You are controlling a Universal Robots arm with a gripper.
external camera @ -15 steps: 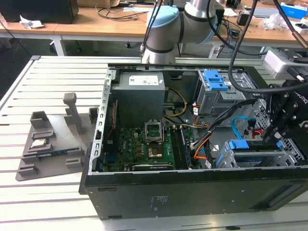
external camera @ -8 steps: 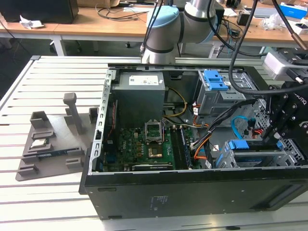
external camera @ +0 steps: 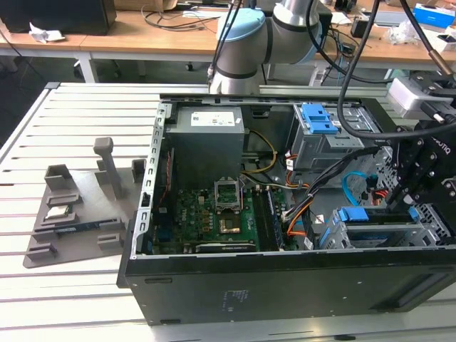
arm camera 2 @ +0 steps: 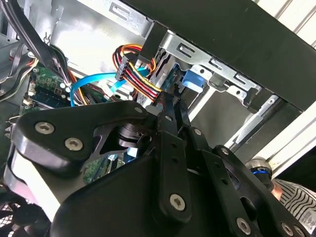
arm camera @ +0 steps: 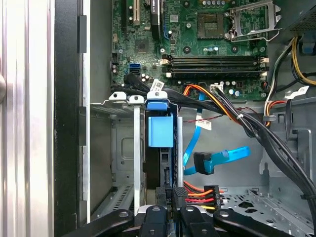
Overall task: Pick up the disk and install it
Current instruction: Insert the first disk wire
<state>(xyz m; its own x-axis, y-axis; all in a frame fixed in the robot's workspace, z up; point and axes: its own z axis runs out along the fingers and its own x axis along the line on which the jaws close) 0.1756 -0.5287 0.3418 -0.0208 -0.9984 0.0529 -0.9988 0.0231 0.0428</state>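
The disk (arm camera: 160, 132) stands edge-on in a slot of the grey drive cage (arm camera: 123, 148), its blue plastic rail end facing the motherboard. Another blue end pokes from the cage (arm camera 2: 222, 69) just beyond my fingertips. My gripper (arm camera: 173, 197) sits at the disk's rear edge, by the power plug with red, yellow and black wires, its fingers (arm camera 2: 170, 111) almost closed, most likely on something thin between them. In the exterior view the gripper (external camera: 412, 208) hangs over the disk (external camera: 367, 216) at the case's front right corner.
The open computer case (external camera: 214, 292) lies on a slatted table. Inside are the motherboard (external camera: 214, 214), power supply (external camera: 206, 128), a second cage with a blue latch (external camera: 320, 120), and loose blue and black cables (arm camera: 217, 160). A grey fixture tray (external camera: 75, 214) lies at the exterior view's left.
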